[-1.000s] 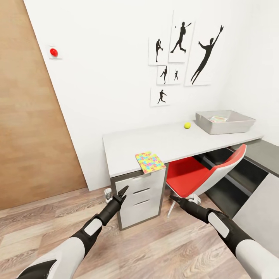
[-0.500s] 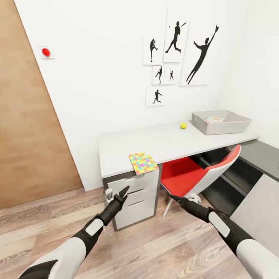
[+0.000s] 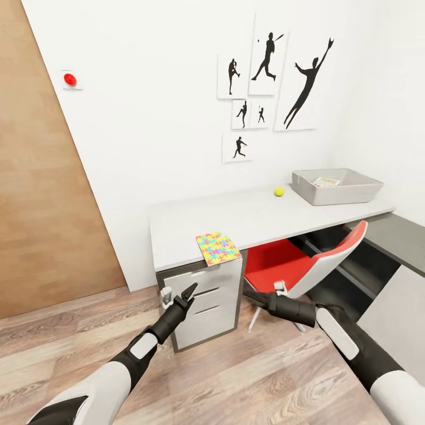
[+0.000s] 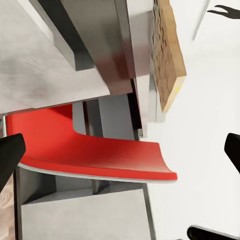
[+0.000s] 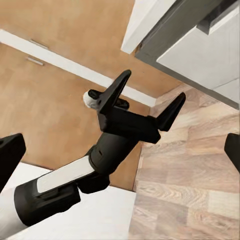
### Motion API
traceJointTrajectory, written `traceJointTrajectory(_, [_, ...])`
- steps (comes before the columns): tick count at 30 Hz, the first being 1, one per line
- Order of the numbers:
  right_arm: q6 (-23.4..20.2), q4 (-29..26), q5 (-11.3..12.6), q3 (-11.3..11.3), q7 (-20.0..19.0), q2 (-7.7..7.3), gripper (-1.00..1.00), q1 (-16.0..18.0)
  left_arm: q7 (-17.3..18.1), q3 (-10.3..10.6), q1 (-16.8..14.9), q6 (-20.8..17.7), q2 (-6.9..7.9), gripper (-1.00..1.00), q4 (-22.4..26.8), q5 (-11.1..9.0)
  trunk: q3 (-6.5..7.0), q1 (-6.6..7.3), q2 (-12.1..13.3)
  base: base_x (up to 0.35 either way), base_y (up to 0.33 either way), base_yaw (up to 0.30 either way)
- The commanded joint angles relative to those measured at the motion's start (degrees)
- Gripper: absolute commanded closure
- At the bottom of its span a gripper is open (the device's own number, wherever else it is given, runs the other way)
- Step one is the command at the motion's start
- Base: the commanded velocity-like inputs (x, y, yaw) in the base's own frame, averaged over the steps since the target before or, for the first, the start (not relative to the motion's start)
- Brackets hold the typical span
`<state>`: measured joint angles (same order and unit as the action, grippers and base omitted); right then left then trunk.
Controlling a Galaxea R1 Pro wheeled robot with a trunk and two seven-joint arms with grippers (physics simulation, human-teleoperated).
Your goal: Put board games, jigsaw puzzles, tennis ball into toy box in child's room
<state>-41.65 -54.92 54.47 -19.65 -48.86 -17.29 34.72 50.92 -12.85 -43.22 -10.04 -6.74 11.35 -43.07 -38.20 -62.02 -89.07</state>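
Note:
A multicoloured jigsaw puzzle (image 3: pixel 218 247) lies on the table (image 3: pixel 195 217), overhanging its front edge above the drawer unit; its edge also appears in the left wrist view as the puzzle (image 4: pixel 168 55). The tennis ball (image 3: pixel 279 191) rests further back, just left of the grey toy box (image 3: pixel 345 193). A flat printed item (image 3: pixel 326 182) lies inside the box, too small to identify. My left gripper (image 3: pixel 188 293) is open and empty in front of the drawers, below the tabletop. My right gripper (image 3: pixel 249 293) is open and empty below the chair seat, pointing towards the left gripper (image 5: pixel 150 95).
A red chair (image 3: pixel 283 268) is pushed under the table beside the white drawer unit (image 3: pixel 206 295). A lower dark grey cabinet top (image 3: pixel 401 233) stands at the right. A wooden door (image 3: pixel 35 206) and a red wall button (image 3: pixel 70 79) are at the left. Wood-plank floor lies beneath both arms.
The camera shifted slightly at first, sliding the scene left. Since then the right forearm has swung inward, so its gripper now points left towards the left gripper. The left arm has not moved.

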Motion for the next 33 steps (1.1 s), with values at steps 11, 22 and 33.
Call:
traceJointTrajectory(11, [-2.43,-22.35,0.41,0.08,0.98,-5.14,-1.00,-6.64,0.22,-0.27,-0.05,-0.67,0.00,-1.00,-0.01,-0.08,-0.05,0.00,-0.03,0.000,0.000,0.000])
traceJointTrajectory(22, [-3.04,-34.15,0.92,0.07,14.63,-4.97,-1.00,-9.73,0.29,-0.12,-0.09,-1.03,0.11,-1.00,-0.01,-0.02,-0.05,0.00,-0.03,0.000,0.000,0.000])
traceJointTrajectory(33, [-2.81,-34.24,0.91,0.10,15.44,-4.92,-1.00,-9.84,0.40,-0.07,0.00,-0.85,-0.01,-1.00,-0.01,-0.07,-0.05,0.00,-0.03,0.018,-0.009,0.000])
